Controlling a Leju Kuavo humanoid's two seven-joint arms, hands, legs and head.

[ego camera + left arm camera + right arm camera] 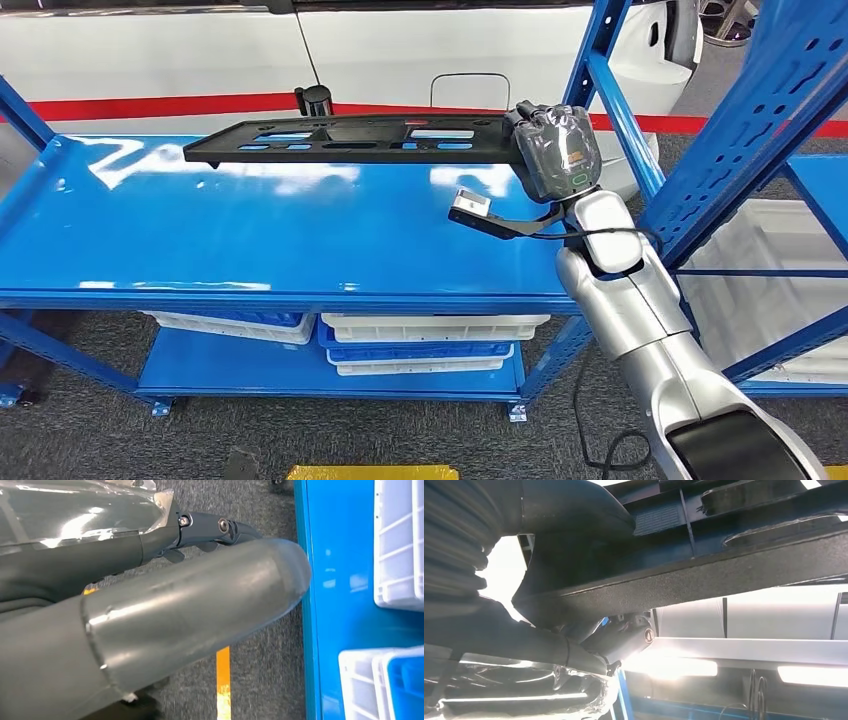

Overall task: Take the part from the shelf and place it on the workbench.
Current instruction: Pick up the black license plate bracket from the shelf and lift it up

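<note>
The part (350,138) is a long flat black plastic panel with several cut-outs. It lies level over the back of the blue shelf surface (250,230). My right hand (555,150) grips its right end. The right wrist view has the part's (724,575) textured edge running between the thumb on one face and the darker fingers (624,635) on the other. Whether the panel's far end touches the shelf, I cannot tell. My left hand (200,595) hangs low beside the rack, over grey carpet, with its thumb and a finger stretched out and nothing in it.
Blue slotted uprights (700,150) stand close to the right of my right arm. White trays (430,330) and blue crates sit on the lower shelf. A white car body (400,50) is behind the rack. A yellow line (370,472) marks the carpet.
</note>
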